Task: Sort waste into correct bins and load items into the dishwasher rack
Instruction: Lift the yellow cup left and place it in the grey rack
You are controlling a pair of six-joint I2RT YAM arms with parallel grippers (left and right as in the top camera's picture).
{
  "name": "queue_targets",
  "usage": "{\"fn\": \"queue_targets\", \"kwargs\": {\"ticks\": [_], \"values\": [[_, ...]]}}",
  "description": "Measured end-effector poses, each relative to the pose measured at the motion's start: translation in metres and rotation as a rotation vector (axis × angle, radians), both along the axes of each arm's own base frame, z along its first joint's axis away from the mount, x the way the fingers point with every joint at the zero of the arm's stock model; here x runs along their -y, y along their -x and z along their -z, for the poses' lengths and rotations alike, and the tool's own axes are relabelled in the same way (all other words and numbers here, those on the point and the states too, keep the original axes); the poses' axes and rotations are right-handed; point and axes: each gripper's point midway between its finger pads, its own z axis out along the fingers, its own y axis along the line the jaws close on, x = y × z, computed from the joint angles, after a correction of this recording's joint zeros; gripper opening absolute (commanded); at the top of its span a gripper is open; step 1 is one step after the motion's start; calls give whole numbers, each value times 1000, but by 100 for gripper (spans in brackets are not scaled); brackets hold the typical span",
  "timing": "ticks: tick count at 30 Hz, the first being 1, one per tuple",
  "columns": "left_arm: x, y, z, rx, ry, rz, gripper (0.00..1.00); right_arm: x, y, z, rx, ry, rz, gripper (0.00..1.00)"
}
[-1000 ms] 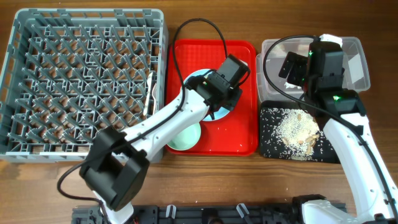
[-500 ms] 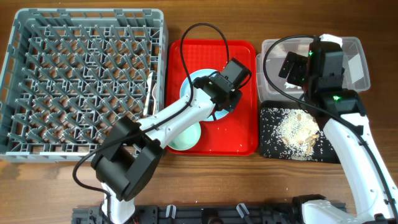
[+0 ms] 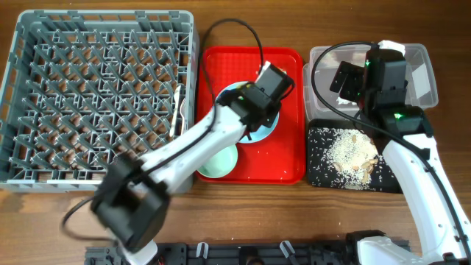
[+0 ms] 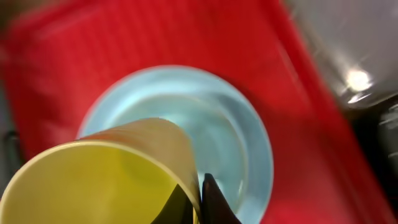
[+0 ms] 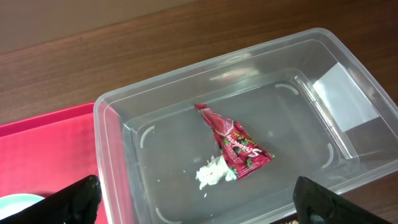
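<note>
Now the left claw (image 4: 198, 200) is clamped on the rim of the yellow cup (image 4: 93, 180), over the blue plate (image 4: 236, 143). The rack (image 3: 103, 15) lies to its left. The right claw (image 5: 199, 205) hangs wide apart over the tub (image 5: 211, 61).

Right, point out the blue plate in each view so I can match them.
Overhead: the blue plate sits mid red tray, partly under the left arm.
Left wrist: centre of frame, behind the yellow cup in the left gripper.
Right wrist: a pale sliver bottom-left; cannot tell if it is the plate.
Shared landmark: the red tray, in all three.
</note>
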Motion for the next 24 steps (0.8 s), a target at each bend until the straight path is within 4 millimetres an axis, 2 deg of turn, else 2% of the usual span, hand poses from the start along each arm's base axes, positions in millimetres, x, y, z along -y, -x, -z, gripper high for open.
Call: {"fn": "queue_targets", "kwargs": {"ticks": [2,4,6,8,11,13,17,18,20,21,24], "values": [[-5,0,-48,81,75,-13,4,0,0,0,0,0,0,100],[-17,-1,-85,142,135,-32,4,0,0,0,0,0,0,100],[-46,-9,-126,197,220,-80,4,0,0,0,0,0,0,100],[-78,-23,-141,193,297,-127,4,0,0,0,0,0,0,100],[-123,-47,-142,103,476,-150,4,0,0,0,0,0,0,100],[-156,-65,-147,55,664,-126,4,0,0,0,1,0,0,100],[-197,-103,-173,87,1008,20,4,0,0,0,0,0,0,100],[-208,-110,-173,75,1082,50,4,0,-1,-1,3,0,0,100],[-218,-120,-174,65,1187,144,4,0,0,0,2,0,0,100],[-218,-125,-168,29,1230,172,4,0,0,0,0,0,0,100],[-212,-132,-136,-134,1326,164,4,0,0,0,1,0,0,100]]}}
